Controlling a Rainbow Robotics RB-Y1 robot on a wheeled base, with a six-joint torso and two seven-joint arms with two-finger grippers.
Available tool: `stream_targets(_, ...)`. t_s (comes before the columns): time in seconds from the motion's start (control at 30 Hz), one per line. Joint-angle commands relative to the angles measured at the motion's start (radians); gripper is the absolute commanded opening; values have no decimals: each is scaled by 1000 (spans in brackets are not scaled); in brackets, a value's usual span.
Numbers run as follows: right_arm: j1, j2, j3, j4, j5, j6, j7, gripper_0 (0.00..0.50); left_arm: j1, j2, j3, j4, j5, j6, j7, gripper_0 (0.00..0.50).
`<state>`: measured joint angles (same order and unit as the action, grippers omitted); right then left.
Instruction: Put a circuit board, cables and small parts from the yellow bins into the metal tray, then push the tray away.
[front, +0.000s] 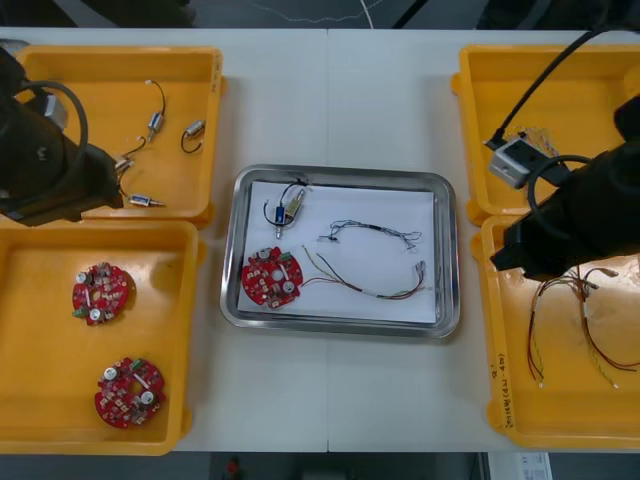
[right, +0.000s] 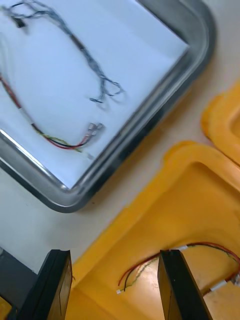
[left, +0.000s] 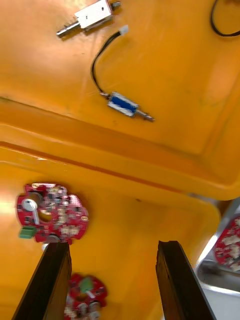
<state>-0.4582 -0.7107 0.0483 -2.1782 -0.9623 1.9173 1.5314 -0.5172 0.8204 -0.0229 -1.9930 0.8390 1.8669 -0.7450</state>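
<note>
Both grippers released, empty: left gripper (left: 112, 250) over the wall between the left yellow bins (left: 120, 145), right gripper (right: 114, 257) over the near right bin (right: 150, 200) rim, just beside the metal tray (front: 340, 326) holding circuit board (front: 272, 276), cables (right: 61, 144), small metal part (front: 291, 210). Push off-centre and you'll likely yaw the tray into a bin; shove hard and loose cables may slide.

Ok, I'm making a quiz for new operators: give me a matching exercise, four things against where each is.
Things: 1 left gripper; 2 right gripper; 3 twisted blue and white cable; 4 small metal part in the metal tray.
Places: A beyond the tray's circuit board; B over the near right yellow bin; C beyond the tray's red and yellow cable; D over the near left yellow bin.
Pairs: 1-D, 2-B, 3-C, 4-A.
</note>
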Motion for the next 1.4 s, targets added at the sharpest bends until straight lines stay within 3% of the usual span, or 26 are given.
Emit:
stream_targets(0.03, -115, -27, 176, -12, -16, 3, -14, 500, 95, 83, 106, -32, 34, 8, -129, 500)
stream_targets(0.37, -277, 83, 455, -12, 30, 3, 12, 500, 206, 106, 209, -30, 55, -11, -287, 500)
stream_targets(0.67, -355, 174, 657, 24, 128, -50, 113, 500, 215, 117, 221, -30, 69, -41, -327, 500)
stream_targets(0.9, -379, 203, 777, 106, 178, -153, 228, 500, 226, 121, 244, -32, 87, -55, -416, 500)
stream_targets(1.4, -399, 221, 967, 156, 303, -230, 236, 500, 236, 128, 259, -66, 132, -77, -430, 500)
